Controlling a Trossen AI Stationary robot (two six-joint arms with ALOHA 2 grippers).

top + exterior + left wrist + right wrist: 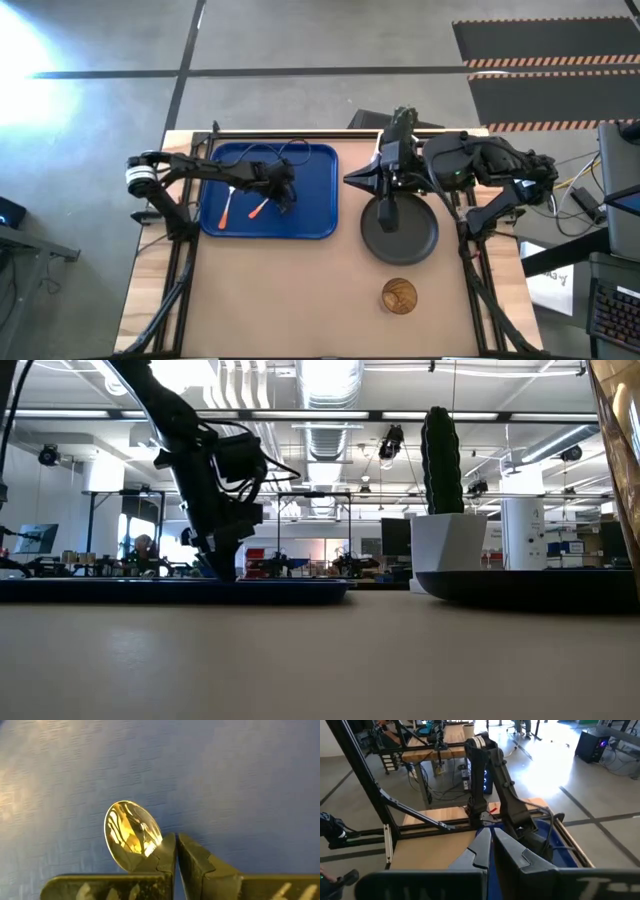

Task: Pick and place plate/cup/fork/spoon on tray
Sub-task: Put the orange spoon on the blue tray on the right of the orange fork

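Hovering low over the blue tray (pixel 315 195), the left pincer (pixel 283 190) has its fingers pressed together, and I see nothing between them; the spoon (pixel 132 834) lies on the tray floor just beside the fingertips, its bowl shining in the left wrist view. From above, two orange-handled pieces rest side by side on the tray: the fork (pixel 227 207) and the spoon next to it. So the cutlery looks delivered, and I judge the step in hand to be the left arm nudging the spoon straight beside the fork.

The plate (pixel 400 235) sits on the table (pixel 300 300) beside the tray, with the right pincer (pixel 388 212) over it, fingers closed; whether it grips the rim I cannot tell. The cup (pixel 399 296) stands nearer the table's front edge, apart from everything.

Next, I reckon the plate needs lifting across, and the left arm over the tray stands in its way. A white pot with a cactus (pixel 441 510) shows behind the plate.
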